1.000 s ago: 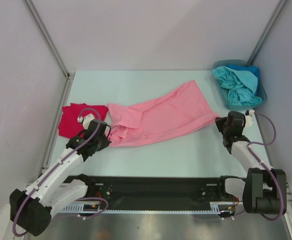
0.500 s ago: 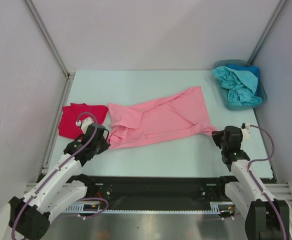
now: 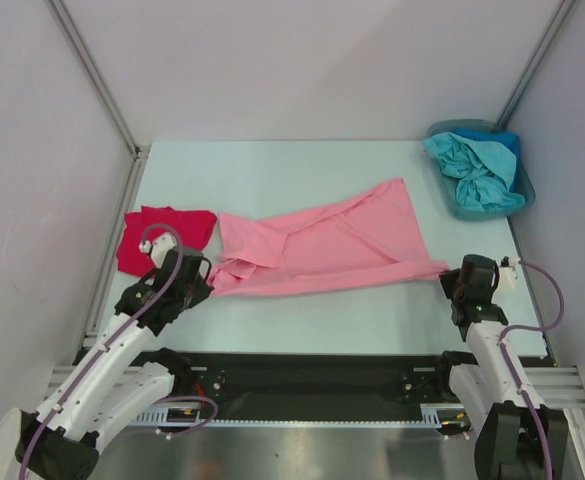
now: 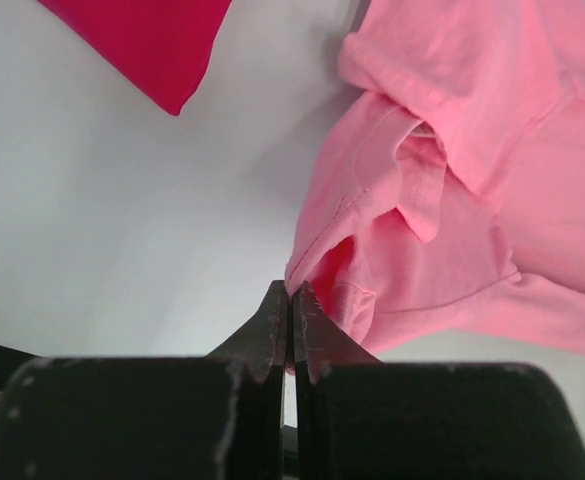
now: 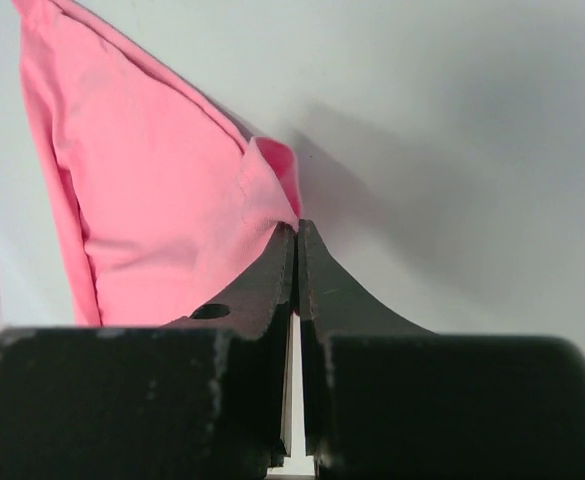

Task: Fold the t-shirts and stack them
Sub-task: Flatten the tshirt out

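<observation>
Pink t-shirt (image 3: pixel 322 245) lies spread across the middle of the pale surface (image 3: pixel 272 170), stretched left to right, with some folds and creases near its left end. Left gripper (image 3: pixel 204 285) sits at the shirt's near-left corner; in the wrist view the fingers are pressed together, clamped on the pink cloth's edge. Right gripper (image 3: pixel 450 272) is at the shirt's near-right corner, jaws together and pinching a small fold of pink fabric, as the right wrist view shows. The shirt runs taut-ish between the two grippers along its near edge.

Red t-shirt (image 3: pixel 162 232) lies folded flat at the left side of the surface, just beside the pink shirt's left end and just beyond the left gripper; can't tell if the two shirts touch.

Teal t-shirt (image 3: pixel 462 165) and blue t-shirt (image 3: pixel 502 143) are bunched together inside a blue-green bin (image 3: pixel 528 192) at the far-right corner of the surface, apart from both grippers.
</observation>
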`<control>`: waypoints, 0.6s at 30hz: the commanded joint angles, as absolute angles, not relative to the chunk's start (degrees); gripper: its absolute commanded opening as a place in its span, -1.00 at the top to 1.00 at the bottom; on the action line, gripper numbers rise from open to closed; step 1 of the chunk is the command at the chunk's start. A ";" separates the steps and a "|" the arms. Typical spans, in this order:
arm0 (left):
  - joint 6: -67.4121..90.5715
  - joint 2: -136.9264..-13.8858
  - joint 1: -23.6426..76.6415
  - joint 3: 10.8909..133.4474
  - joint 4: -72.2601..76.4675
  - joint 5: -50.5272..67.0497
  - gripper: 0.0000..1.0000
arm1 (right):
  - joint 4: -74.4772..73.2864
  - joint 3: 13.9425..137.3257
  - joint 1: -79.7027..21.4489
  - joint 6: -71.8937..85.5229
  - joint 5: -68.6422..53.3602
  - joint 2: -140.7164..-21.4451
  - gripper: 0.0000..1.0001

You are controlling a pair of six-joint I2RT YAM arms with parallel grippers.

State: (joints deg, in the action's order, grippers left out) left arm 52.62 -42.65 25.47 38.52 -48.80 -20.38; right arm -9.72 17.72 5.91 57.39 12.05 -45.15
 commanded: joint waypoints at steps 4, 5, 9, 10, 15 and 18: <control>51.60 -42.36 21.28 42.36 -50.27 -21.36 0.99 | -9.32 21.01 10.54 53.88 8.72 -46.93 1.00; 51.16 -42.28 20.57 42.45 -50.10 -20.66 0.99 | -9.32 20.83 11.76 53.44 8.01 -47.19 1.00; 50.36 -43.06 19.34 42.28 -49.22 -18.81 0.99 | -9.58 20.22 12.74 51.59 6.42 -46.50 1.00; 50.36 -43.15 19.34 42.01 -48.96 -18.29 0.99 | -9.58 20.21 12.66 51.33 5.72 -46.41 1.00; 51.24 -42.63 19.34 38.59 -46.67 -14.50 0.88 | -8.97 19.78 12.66 50.71 4.05 -46.41 0.66; 51.15 -41.57 19.34 36.92 -46.23 -13.89 0.68 | -8.18 19.42 12.66 50.27 2.64 -46.23 0.52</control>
